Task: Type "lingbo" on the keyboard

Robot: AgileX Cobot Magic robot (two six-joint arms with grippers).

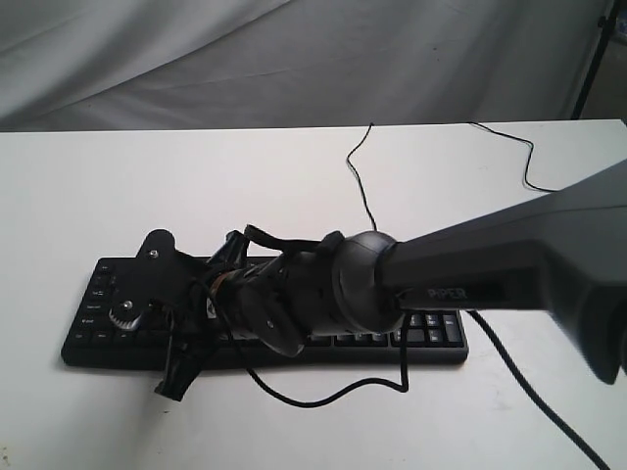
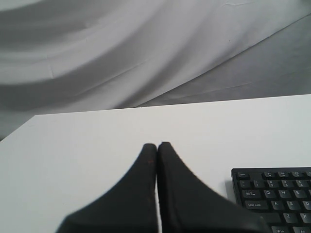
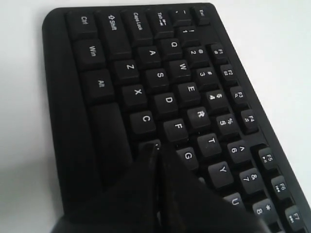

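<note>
The right end effector [image 3: 156, 154], fingers pinched together on nothing, hangs low over the keyboard [image 3: 73, 126]. Its tips are on the bottom letter row just past C [image 3: 146, 120]; contact cannot be told. In the exterior view the keyboard's long axis runs 9 to 3 o'clock on the bench [image 1: 98, 176], and every letter needed lies toward 9. The left end effector [image 2: 156, 145], likewise closed and empty, waits off the 9 o'clock end, so the right arm is nearer. A cable [image 1: 323, 401] looping past the 6 o'clock edge might snag.

Shows black keyboard [image 1: 431, 343] flat on white table [image 1: 88, 186], w/ R arm [image 1: 490, 259] stretched across from rt, low over mid & left keys. Also shows thin cable [image 1: 350, 162] snaking back twd grey cloth [image 1: 294, 59].
</note>
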